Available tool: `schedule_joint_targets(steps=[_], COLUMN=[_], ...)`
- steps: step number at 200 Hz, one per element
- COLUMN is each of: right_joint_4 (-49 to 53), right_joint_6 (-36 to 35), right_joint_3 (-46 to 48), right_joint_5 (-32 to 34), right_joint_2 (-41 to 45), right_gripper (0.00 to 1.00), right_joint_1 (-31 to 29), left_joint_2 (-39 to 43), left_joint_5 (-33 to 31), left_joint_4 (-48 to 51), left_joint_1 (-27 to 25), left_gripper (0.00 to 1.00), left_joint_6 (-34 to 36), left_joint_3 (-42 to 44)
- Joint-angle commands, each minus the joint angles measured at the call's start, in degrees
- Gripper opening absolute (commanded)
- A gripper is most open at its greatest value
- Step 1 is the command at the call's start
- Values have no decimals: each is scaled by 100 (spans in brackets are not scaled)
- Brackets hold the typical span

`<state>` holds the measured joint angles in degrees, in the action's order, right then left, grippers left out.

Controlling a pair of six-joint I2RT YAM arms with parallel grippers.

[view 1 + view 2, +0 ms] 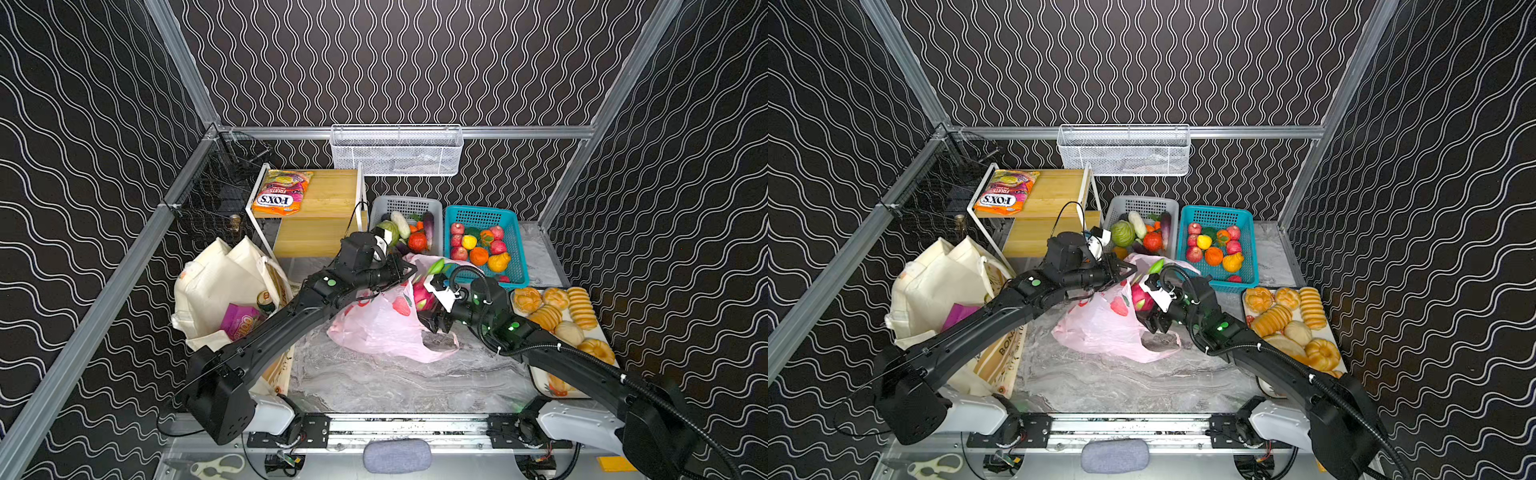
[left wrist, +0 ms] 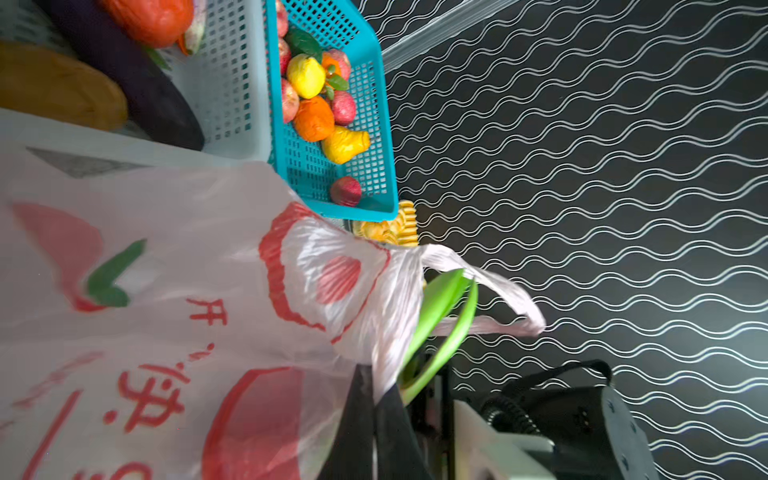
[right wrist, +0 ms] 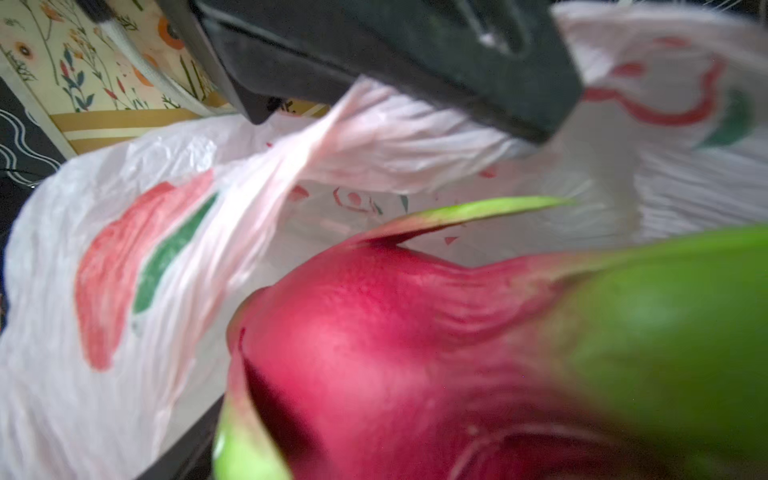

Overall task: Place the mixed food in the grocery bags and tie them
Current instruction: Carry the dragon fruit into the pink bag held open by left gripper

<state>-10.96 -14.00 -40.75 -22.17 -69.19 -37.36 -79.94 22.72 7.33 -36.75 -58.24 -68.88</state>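
In both top views the rim of the pink plastic bag [image 1: 374, 328] is pinched in the closed jaws of the left gripper [image 1: 409, 271], and the dragon fruit [image 1: 422, 297] is gripped by the right gripper [image 1: 432, 322] at the mouth. In the left wrist view its leaves are seen beside the rim. In the right wrist view the fruit lies sideways across the opening.

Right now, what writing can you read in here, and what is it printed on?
"FOX'S" and "FRUITS": orange packet, upside down.
"BON", rest hidden: cream tote.
"开": pink plastic bag; other red characters blurred.
Purple packet and can: too small to read.
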Motion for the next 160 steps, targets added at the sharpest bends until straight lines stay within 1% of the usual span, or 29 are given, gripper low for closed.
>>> schedule_joint_targets(steps=[1, 44, 90, 128, 160], right_joint_4=[-13, 115, 674, 1150, 1078], right_joint_6=[112, 122, -57, -190, -172], right_joint_3=[-132, -240, -404, -578, -611], right_joint_5=[-80, 267, 260, 135, 40], right_joint_2=[-228, -291, -83, 37, -72], right_gripper=[83, 90, 98, 100, 100], right_joint_1=[22, 44, 80, 85, 86], left_joint_2=[17, 197, 280, 269, 130], left_joint_5=[198, -41, -153, 52, 319], left_joint_4=[-524, -540, -642, -1033, -1261], left_joint_1=[2, 11, 123, 273, 289], left_gripper=[0, 0, 0, 0, 0], left_joint_6=[-152, -187, -330, -682, -786], left_joint_3=[32, 156, 339, 606, 572])
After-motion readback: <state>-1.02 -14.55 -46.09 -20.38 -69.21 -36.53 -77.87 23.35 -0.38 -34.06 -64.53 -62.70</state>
